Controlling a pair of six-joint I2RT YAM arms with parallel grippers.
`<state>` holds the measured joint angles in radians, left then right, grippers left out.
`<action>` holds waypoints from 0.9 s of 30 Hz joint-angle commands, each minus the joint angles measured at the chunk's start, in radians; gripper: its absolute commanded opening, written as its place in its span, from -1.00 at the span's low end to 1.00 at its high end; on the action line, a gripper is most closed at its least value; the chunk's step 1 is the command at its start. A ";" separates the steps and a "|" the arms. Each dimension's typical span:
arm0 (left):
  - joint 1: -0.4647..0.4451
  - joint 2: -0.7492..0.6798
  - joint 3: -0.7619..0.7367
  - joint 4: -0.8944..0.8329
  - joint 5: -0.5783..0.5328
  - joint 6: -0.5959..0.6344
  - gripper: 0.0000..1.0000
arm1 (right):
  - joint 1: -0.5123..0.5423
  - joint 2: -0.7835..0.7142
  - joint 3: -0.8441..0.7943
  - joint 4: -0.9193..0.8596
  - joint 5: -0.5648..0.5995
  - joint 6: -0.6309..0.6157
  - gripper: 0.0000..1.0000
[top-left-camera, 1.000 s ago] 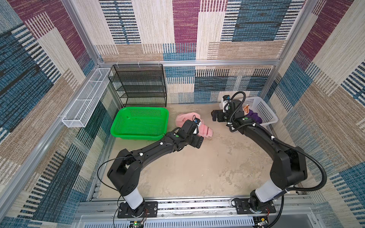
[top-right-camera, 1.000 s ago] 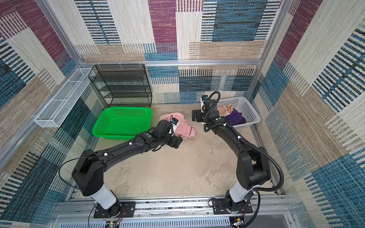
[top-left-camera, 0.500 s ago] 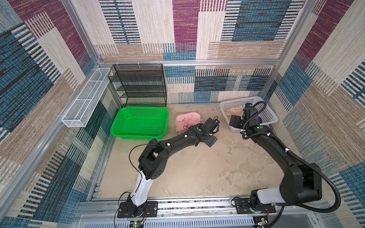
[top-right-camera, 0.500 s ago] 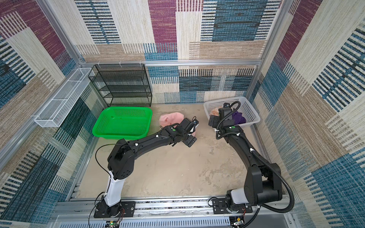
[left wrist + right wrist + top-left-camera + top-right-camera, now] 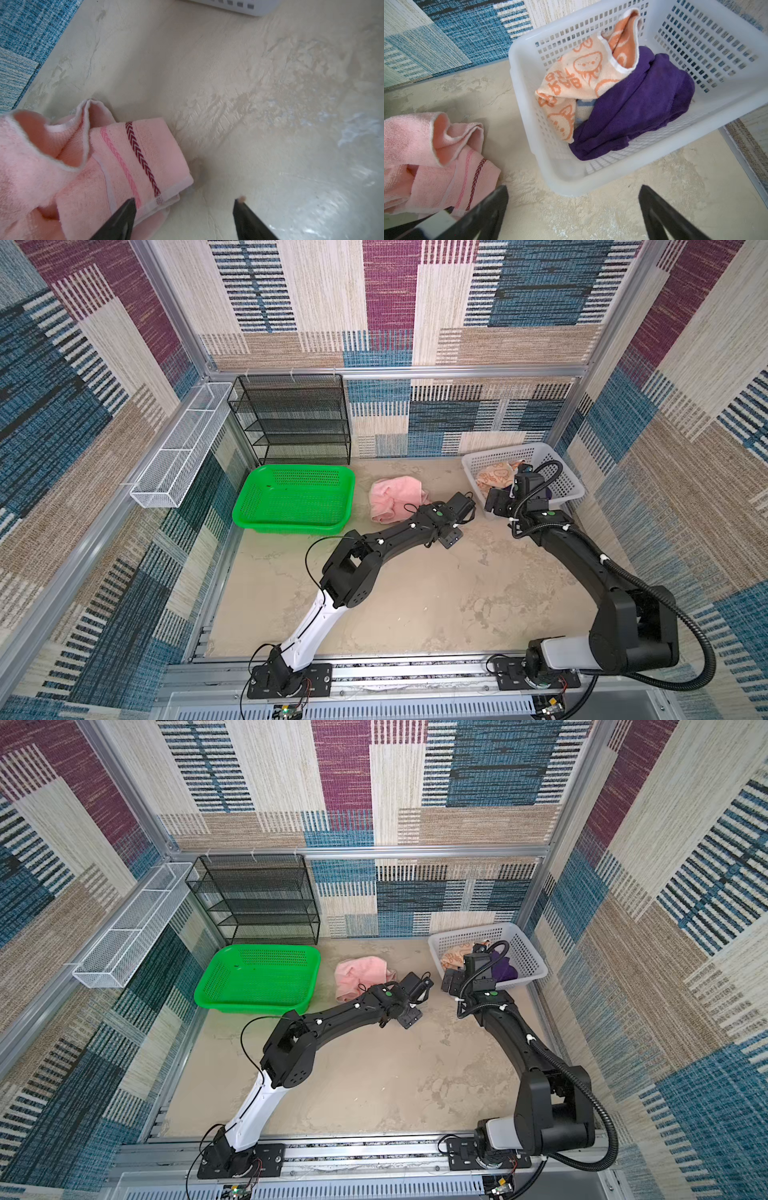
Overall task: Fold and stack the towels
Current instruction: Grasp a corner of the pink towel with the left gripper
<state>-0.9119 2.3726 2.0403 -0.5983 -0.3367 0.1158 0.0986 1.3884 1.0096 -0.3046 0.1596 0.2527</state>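
Pink towel (image 5: 395, 499), ten o'clock from the left gripper (image 5: 186, 200) in both top views, wants one hem corner centred between those parted jaws; right gripper (image 5: 574, 188) gapes too.

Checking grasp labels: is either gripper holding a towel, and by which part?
Nothing is held. The left gripper stands open over the pink towel's striped edge, the right gripper open near the white basket.

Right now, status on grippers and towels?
Left gripper open at edge of pink towel. Right gripper open, empty, near basket. Orange towel, purple towel crumpled inside. Nothing blocking.
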 commanded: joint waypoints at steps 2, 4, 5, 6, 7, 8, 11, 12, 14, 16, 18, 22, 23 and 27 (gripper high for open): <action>-0.001 0.040 0.045 -0.023 -0.098 0.033 0.51 | -0.002 -0.010 -0.006 0.032 -0.008 -0.009 1.00; -0.001 0.058 0.060 -0.019 -0.128 0.036 0.45 | -0.003 -0.014 -0.009 0.033 -0.009 -0.013 1.00; -0.002 0.066 0.068 -0.017 -0.137 0.038 0.41 | -0.003 -0.015 -0.010 0.034 -0.009 -0.015 1.00; -0.001 0.071 0.073 -0.011 -0.141 0.039 0.37 | -0.004 -0.015 -0.011 0.036 -0.010 -0.016 1.00; -0.001 0.075 0.079 -0.008 -0.142 0.038 0.30 | -0.005 -0.019 -0.015 0.040 -0.011 -0.016 1.00; -0.001 0.080 0.084 -0.006 -0.141 0.036 0.25 | -0.005 -0.021 -0.016 0.042 -0.010 -0.017 1.00; -0.002 0.083 0.100 -0.006 -0.126 0.028 0.06 | -0.007 -0.027 -0.022 0.047 -0.013 -0.022 1.00; -0.002 0.083 0.103 -0.006 -0.120 0.027 0.01 | -0.008 -0.027 -0.023 0.047 -0.012 -0.021 1.00; -0.001 0.084 0.109 -0.007 -0.117 0.022 -0.06 | -0.008 -0.026 -0.023 0.047 -0.015 -0.024 1.00; 0.000 0.080 0.110 -0.008 -0.103 0.021 -0.17 | -0.009 -0.026 -0.023 0.049 -0.021 -0.025 1.00; 0.001 0.082 0.112 -0.008 -0.093 0.016 -0.36 | -0.010 -0.024 -0.024 0.051 -0.025 -0.026 1.00; 0.002 0.079 0.115 -0.012 -0.075 0.002 -0.83 | -0.009 -0.020 -0.022 0.053 -0.032 -0.028 1.00; 0.003 0.076 0.115 -0.013 -0.075 -0.004 -0.99 | -0.010 -0.016 -0.024 0.054 -0.034 -0.027 1.00; 0.014 0.049 0.112 -0.015 -0.034 -0.033 -1.00 | -0.010 -0.018 -0.026 0.060 -0.045 -0.033 1.00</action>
<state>-0.9054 2.4493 2.1483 -0.6033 -0.4107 0.1261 0.0895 1.3701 0.9867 -0.2817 0.1291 0.2249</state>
